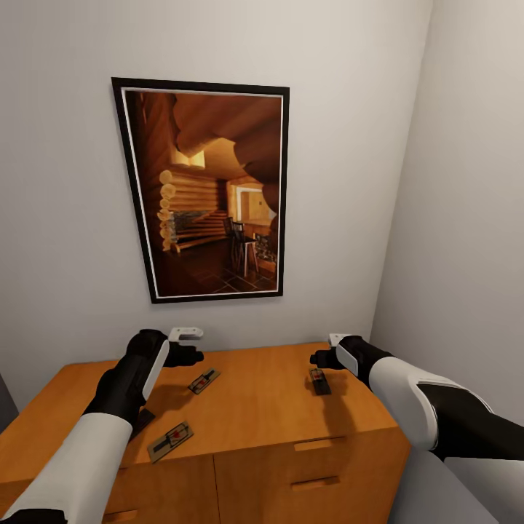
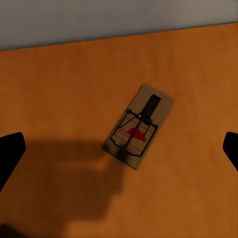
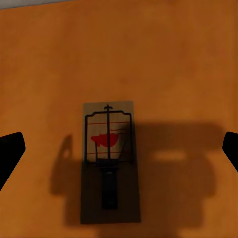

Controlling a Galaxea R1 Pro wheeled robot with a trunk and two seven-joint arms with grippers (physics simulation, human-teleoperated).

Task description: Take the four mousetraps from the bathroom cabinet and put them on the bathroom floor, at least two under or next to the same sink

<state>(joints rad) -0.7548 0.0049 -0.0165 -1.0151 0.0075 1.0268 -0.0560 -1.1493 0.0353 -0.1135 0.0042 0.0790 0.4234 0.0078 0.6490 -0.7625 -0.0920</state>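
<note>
Above the cabinet (image 1: 255,407) top's mousetraps (image 1: 204,380), both grippers' jaws hang open, wall close behind.

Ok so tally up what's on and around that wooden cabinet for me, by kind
Mousetraps on the cabinet top: 4, at and
Framed pictures on the wall: 1
Grippers above the top: 2, left gripper, right gripper
Total: 7
</note>
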